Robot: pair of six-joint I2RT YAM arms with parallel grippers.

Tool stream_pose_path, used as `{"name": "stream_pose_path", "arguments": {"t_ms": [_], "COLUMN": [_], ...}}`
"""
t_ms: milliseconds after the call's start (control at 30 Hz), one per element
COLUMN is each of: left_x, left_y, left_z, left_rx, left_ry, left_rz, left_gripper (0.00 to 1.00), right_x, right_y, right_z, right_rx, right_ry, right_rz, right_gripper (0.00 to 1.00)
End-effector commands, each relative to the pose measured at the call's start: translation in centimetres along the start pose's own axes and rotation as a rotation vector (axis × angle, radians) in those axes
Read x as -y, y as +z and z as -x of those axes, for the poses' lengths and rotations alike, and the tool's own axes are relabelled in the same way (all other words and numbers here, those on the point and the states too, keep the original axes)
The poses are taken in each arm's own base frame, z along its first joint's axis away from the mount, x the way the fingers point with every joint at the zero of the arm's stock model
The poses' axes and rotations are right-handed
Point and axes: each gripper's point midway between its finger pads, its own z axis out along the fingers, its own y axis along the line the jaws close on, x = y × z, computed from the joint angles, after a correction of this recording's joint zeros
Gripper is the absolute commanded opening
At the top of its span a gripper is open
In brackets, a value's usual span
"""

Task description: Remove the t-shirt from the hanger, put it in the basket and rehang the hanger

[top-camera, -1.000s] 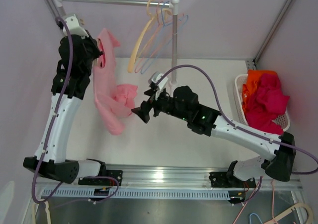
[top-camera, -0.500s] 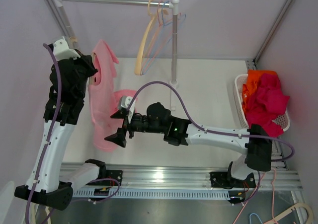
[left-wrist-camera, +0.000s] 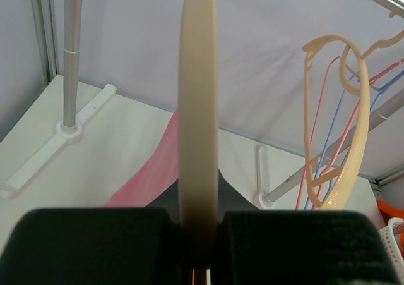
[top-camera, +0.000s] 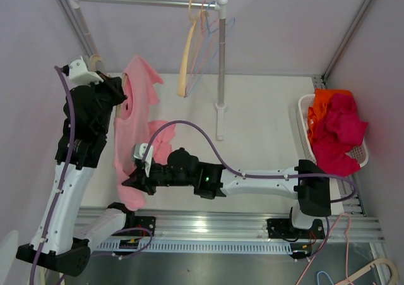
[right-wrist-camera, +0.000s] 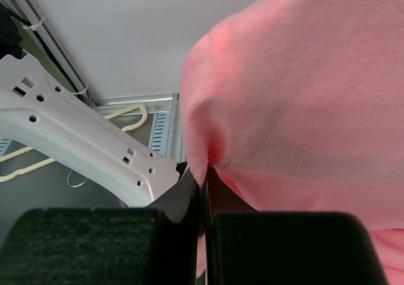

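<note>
Left gripper [left-wrist-camera: 199, 234]: clamped on cream hanger [left-wrist-camera: 197, 108].
Right gripper [right-wrist-camera: 203, 193]: pinched tight on t-shirt [right-wrist-camera: 303, 95], lower edge.
Shirt colour: pink, draped off hanger.

Silver metal clothes rail [top-camera: 145, 1] across back. Cream plastic hanger [top-camera: 185, 60] and thin pink and blue hangers [left-wrist-camera: 315, 133] hung near right end. White slotted basket [top-camera: 303, 127] far right, heaped with red and orange garments [top-camera: 334, 130].
</note>
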Motion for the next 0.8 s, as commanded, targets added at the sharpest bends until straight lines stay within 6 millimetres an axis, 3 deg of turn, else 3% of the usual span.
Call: {"name": "stream_pose_path", "arguments": {"t_ms": [0, 67, 167, 200, 300, 333, 433, 467, 500, 567, 600, 633, 667, 700, 767], "left_x": [2.1, 2.4, 2.5, 2.7, 3.0, 3.3, 4.8, 5.0, 4.9, 5.0, 4.2, 4.0, 3.1, 2.1, 0.1], "left_y": [-0.9, -0.6, -0.2, -0.3, -0.6, -1.0, -3.5, -4.4, -6.5, -8.8, -11.5, -13.0, -13.5, -15.6, -17.1], "left_z": [3.2, 3.5, 3.4, 3.8, 4.2, 4.3, 4.1, 3.7, 3.8, 1.3, 1.4, 0.6, -1.4, -1.1, -3.8], "left_rx": [0.1, 0.098, 0.09, 0.099, 0.1, 0.096, 0.069, 0.057, 0.056, -0.006, 0.001, -0.019, -0.059, -0.034, -0.102], "left_ry": [-0.083, -0.081, -0.074, -0.074, -0.077, -0.08, -0.096, -0.089, -0.093, -0.086, -0.098, -0.097, -0.082, -0.083, -0.031], "left_rz": [-0.087, -0.088, -0.085, -0.091, -0.108, -0.125, -0.212, -0.233, -0.261, -0.32, -0.353, -0.391, -0.386, -0.403, -0.381], "left_gripper": [0.01, 0.01, 0.0, 0.01, 0.01, 0.01, 0.01, 0.01, 0.01, 0.01, 0.01, 0.01, 0.01, 0.01, 0.01], "right_x": [-3.4, -6.3, -10.6, -11.4, -12.3, -11.8, -8.3, -7.2, -4.3, -1.5, 1.3, 2.4, 3.6, 4.8, 8.0], "right_y": [-1.4, -2.0, -3.2, -3.6, -3.9, -4.3, -5.5, -5.7, -6.2, -7.7, -8.8, -9.6, -11.0, -11.9, -14.3], "right_z": [3.6, 2.5, -1.0, -3.5, -7.7, -10.3, -11.7, -11.1, -10.5, -9.1, -8.3, -7.7, -6.8, -6.3, -6.2], "right_rx": [0.085, 0.066, 0.002, -0.049, -0.122, -0.169, -0.141, -0.109, -0.085, -0.052, -0.029, -0.017, -0.009, 0.0, -0.007], "right_ry": [-0.053, -0.049, -0.029, -0.008, 0.042, 0.075, 0.107, 0.117, 0.131, 0.146, 0.142, 0.135, 0.123, 0.123, 0.117], "right_rz": [0.008, 0.031, 0.074, 0.077, 0.031, 0.001, -0.141, -0.179, -0.266, -0.349, -0.44, -0.477, -0.523, -0.572, -0.692], "right_gripper": [0.0, 0.0, 0.0, 0.0, 0.0, 0.0, 0.0, 0.0, 0.0, 0.0, 0.0, 0.0, 0.0, 0.0, 0.0]}}
